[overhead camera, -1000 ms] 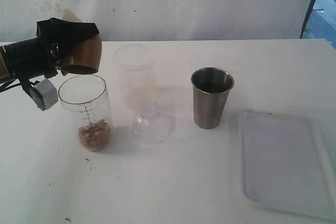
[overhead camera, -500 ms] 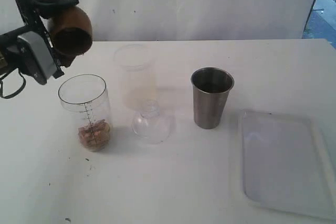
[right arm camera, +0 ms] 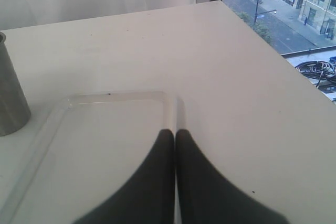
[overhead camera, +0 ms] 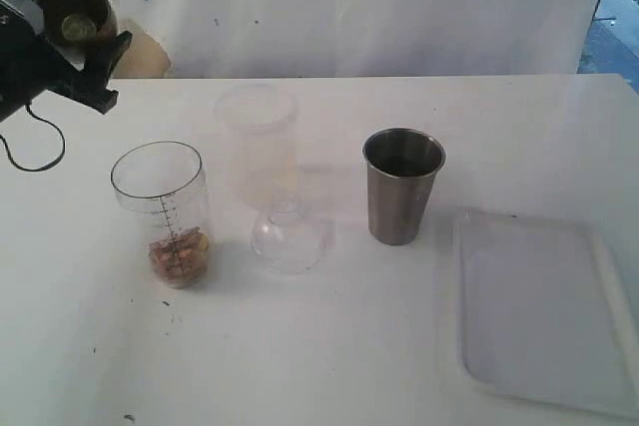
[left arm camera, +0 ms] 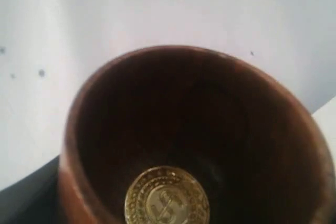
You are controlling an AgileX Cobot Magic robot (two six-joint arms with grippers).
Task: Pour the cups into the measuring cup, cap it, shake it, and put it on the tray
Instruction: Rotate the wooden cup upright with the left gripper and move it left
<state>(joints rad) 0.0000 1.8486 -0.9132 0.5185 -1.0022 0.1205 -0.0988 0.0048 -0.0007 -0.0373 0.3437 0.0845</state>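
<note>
Measuring cup stands upright and uncapped toward the desk's left edge, with brown bits in its bottom. Brown cup is clamped in my left hand, high over the far left corner, mouth tipped sideways. I judge it emptied and held clear. The gold disc inside may be a fixed emblem; cannot tell. Steel tumbler stands mid-desk, unpoured. Right hand, fingers pressed together on nothing, parks above the tray by the right edge.
</note>
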